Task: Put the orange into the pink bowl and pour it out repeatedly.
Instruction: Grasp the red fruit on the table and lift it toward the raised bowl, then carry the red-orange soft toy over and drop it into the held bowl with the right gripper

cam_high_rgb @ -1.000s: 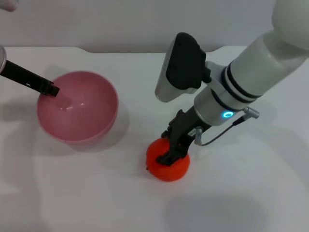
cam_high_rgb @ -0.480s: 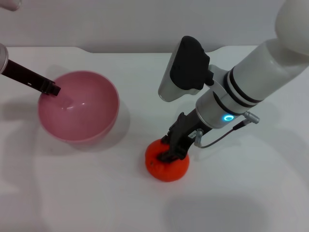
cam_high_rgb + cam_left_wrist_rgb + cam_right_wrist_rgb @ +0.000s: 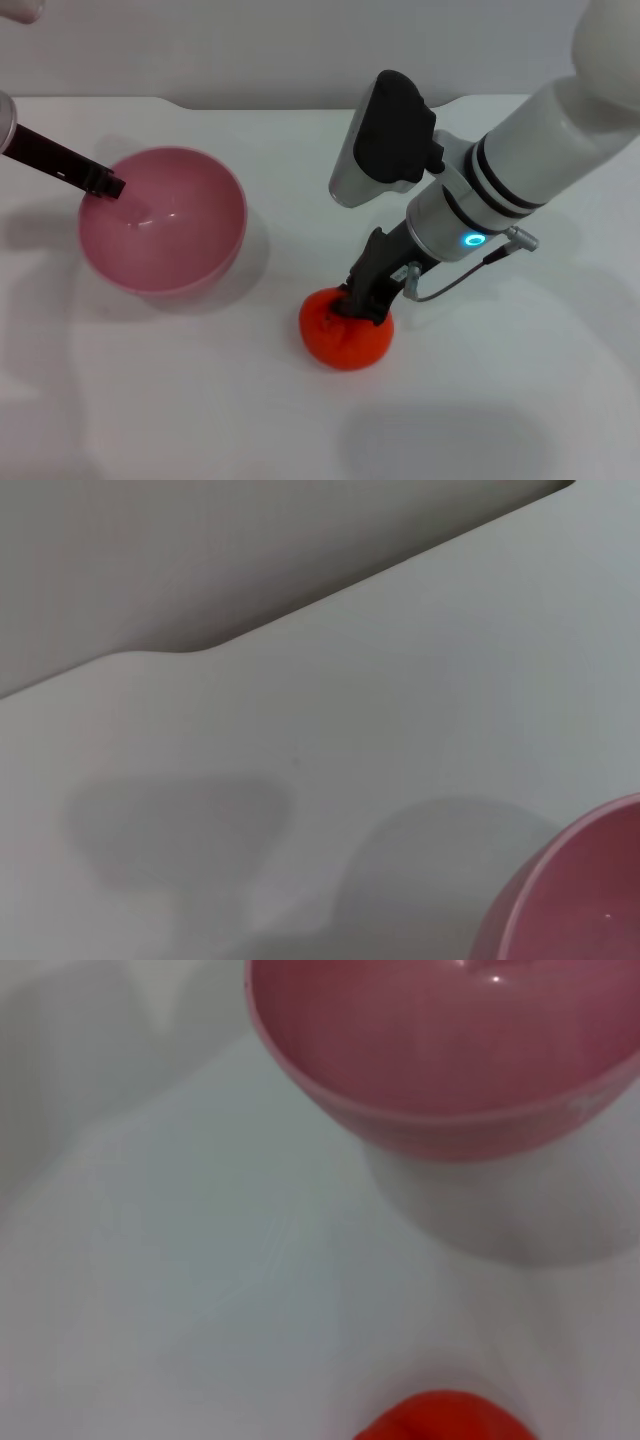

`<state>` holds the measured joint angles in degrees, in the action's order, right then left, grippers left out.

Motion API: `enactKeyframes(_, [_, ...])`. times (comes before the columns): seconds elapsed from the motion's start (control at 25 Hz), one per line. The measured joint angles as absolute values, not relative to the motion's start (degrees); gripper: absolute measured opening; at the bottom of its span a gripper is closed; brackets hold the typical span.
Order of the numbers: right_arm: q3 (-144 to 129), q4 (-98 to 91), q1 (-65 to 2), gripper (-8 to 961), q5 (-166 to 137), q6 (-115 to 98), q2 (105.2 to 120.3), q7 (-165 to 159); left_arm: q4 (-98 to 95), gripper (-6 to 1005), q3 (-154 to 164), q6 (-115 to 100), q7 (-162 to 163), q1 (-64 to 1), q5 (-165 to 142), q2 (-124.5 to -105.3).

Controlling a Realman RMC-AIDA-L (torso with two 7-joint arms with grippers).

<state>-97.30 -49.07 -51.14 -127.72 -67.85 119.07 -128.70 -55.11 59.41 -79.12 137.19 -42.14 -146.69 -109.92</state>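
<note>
Orange (image 3: 345, 335) sits on the white counter (image 3: 200, 400), well apart from the pink bowl (image 3: 163, 220), with the right gripper (image 3: 362, 305) pressed onto its top, fingers clamped on it. Since a second ago the gripper has closed much further and the fruit has stayed in place. The left gripper (image 3: 100, 184) stays at the bowl's rim; its fingers are nearly closed. No readable writing shows.

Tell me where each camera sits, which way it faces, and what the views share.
Head view: from the head, looking down at the table; both arms show, the right hand on the orange, the left hand at the bowl rim.
Left wrist view: faces the table edge and bowl rim; no robot parts.
Right wrist view: looks over the orange toward the bowl; no fingers.
All three share the bowl.
</note>
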Motion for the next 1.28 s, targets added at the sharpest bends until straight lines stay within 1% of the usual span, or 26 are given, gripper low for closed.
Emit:
enactKeyframes(0.12, [-95.1,-51.9,-50.5,153,-127.8,-67.9,118.99,-128.9,-55.1,41,59.4,-79.0,137.0,-42.2,-146.7,-109.94])
enactKeyframes(0.32, [-88.2,-61.8,-47.9,57,-128.4,-68.4,118.73,-130.6,-55.1,42,59.2,-78.9,136.8,-42.2,-146.7,-109.94])
enactKeyframes(0.44, [-83.5,-67.9,-47.2,50,-130.4,-68.5,118.68,-132.2,-55.1,42,59.2,-78.9,136.7,-42.0,-146.7,-109.95])
enactKeyframes(0.64, [-81.1,-77.3,-46.8,46,-130.6,-69.7,119.00,-133.5,-55.1,42,59.2,-78.8,136.3,-41.8,-146.7,-110.03])
enactKeyframes(0.76, [-82.3,-81.2,-46.8,45,-129.3,-70.2,119.19,-133.5,-55.1,42,59.4,-78.4,136.1,-41.9,-146.7,-110.51])
enactKeyframes(1.2, [-90.8,-78.4,-46.8,44,-126.6,-65.9,119.44,-132.1,-55.1,42,60.0,-78.4,135.4,-43.5,-146.6,-113.63])
enactKeyframes(1.28, [-92.3,-77.6,-46.8,60,-126.6,-64.9,119.49,-131.8,-55.1,42,61.0,-78.6,135.4,-43.8,-146.6,-114.06])
